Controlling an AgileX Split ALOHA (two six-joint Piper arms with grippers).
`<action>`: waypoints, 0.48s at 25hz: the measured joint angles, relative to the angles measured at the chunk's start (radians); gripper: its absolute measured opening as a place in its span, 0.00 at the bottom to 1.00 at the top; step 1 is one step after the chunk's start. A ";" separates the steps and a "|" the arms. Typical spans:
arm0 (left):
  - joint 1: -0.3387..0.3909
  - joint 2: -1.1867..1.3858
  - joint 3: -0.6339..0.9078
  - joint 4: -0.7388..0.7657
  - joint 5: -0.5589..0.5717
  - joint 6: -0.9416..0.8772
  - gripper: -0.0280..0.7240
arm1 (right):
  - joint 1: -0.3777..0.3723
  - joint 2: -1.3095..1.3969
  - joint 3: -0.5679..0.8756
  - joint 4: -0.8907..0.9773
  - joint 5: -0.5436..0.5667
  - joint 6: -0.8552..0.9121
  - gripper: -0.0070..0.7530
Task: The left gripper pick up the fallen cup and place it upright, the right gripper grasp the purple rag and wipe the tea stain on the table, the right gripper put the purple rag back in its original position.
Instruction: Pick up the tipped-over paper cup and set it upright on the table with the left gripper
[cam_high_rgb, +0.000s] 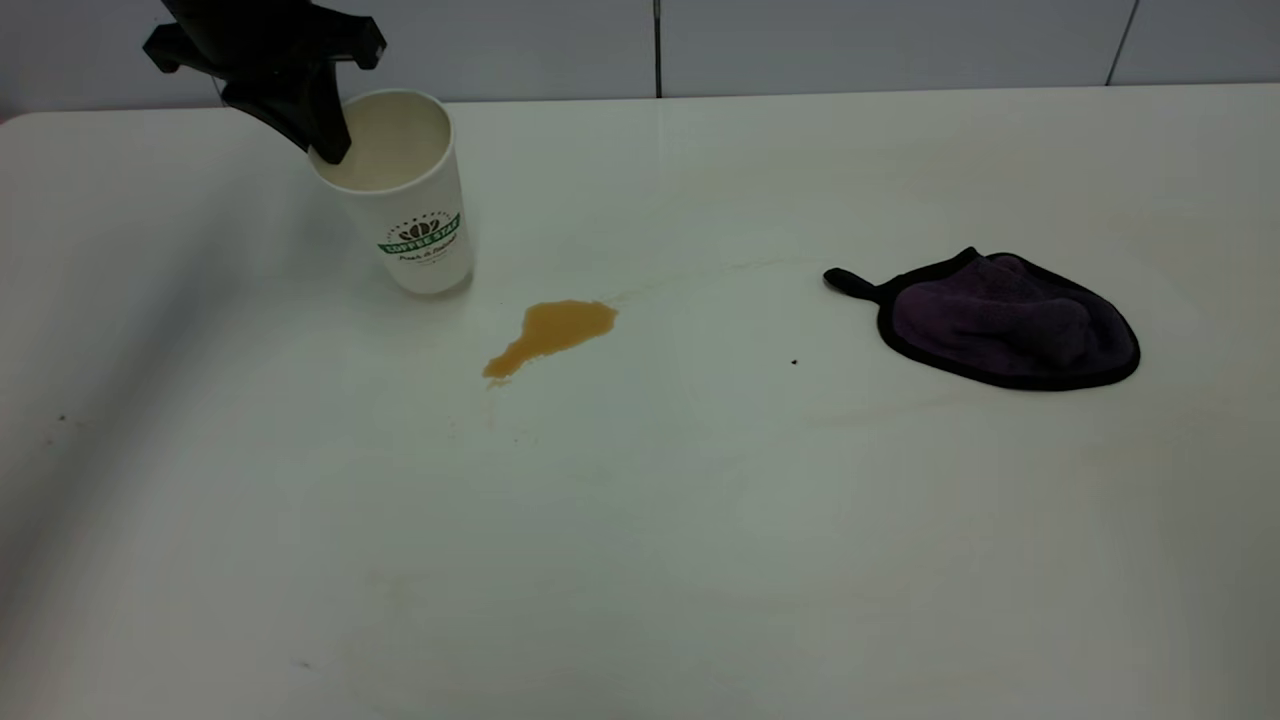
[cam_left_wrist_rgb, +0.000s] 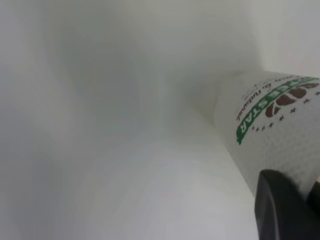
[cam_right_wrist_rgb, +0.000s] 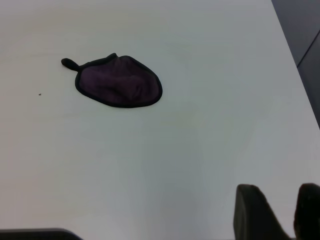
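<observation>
The white paper cup (cam_high_rgb: 410, 200) with the green "COFFEE" logo stands upright, slightly tilted, at the back left of the table (cam_high_rgb: 700, 540). My left gripper (cam_high_rgb: 330, 148) reaches down from above and is shut on the cup's rim at its left side. In the left wrist view the cup's wall (cam_left_wrist_rgb: 280, 130) lies against one dark finger (cam_left_wrist_rgb: 277, 205). The brown tea stain (cam_high_rgb: 552, 333) lies just right of the cup's base. The purple rag (cam_high_rgb: 1005, 320) with black trim lies at the right, also in the right wrist view (cam_right_wrist_rgb: 119, 81). My right gripper (cam_right_wrist_rgb: 295, 192) hovers empty, far from the rag, fingers close together.
A grey wall runs behind the table's back edge (cam_high_rgb: 800, 92). The table's side edge (cam_right_wrist_rgb: 295, 65) shows in the right wrist view, with dark floor beyond. A small dark speck (cam_high_rgb: 794, 362) lies between stain and rag.
</observation>
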 joint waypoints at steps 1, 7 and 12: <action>0.006 0.003 0.000 -0.019 -0.004 0.009 0.02 | 0.000 0.000 0.000 0.000 0.000 0.000 0.32; 0.021 0.027 0.000 -0.063 -0.030 0.034 0.04 | 0.000 0.000 0.000 0.000 0.000 0.000 0.32; 0.021 0.048 -0.001 -0.065 -0.044 0.037 0.11 | 0.000 0.000 0.000 0.000 0.000 0.000 0.32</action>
